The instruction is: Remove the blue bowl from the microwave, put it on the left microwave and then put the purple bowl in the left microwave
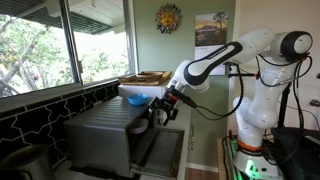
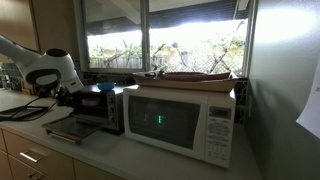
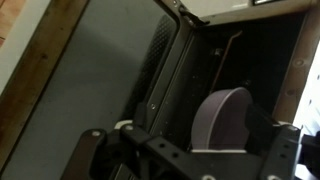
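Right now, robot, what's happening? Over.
Gripper at oven mouth, open and empty. Purple bowl in the cavity; blue bowl on top. Door down, nothing seen blocking.

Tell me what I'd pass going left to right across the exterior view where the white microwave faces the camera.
White robot arm → grey steel oven with its door dropped open → white microwave → pale sheet at the right edge.
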You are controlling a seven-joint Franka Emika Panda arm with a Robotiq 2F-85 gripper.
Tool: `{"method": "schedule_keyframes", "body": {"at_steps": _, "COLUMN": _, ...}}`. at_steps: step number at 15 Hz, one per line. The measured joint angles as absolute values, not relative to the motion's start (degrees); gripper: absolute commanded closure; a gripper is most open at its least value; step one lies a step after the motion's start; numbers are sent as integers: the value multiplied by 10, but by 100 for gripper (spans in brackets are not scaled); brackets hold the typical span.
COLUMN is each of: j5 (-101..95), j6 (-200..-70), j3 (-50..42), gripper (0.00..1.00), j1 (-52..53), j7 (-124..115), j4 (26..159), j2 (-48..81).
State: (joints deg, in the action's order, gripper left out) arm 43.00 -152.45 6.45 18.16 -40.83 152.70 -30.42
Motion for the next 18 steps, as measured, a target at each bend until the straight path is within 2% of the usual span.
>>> {"method": "schedule_keyframes", "body": {"at_steps": 10, "j5": 217, "j6": -1120, "j3": 66, "gripper": 0, "j1": 93, "j7": -316, "j4": 1407, "j2": -415}}
{"method": "schedule_keyframes", "body": {"at_steps": 14, "j5": 166, "j6": -1057, "j3": 87, "gripper": 0, "j1": 81, "j7": -251, "j4": 1349, "j2": -417}}
{"method": "schedule_keyframes", "body": {"at_steps": 18, "j5": 113, "j6": -1061, "j3": 105, "gripper": 0, "j1": 75, "j7": -179, "j4": 1316, "j2": -416}}
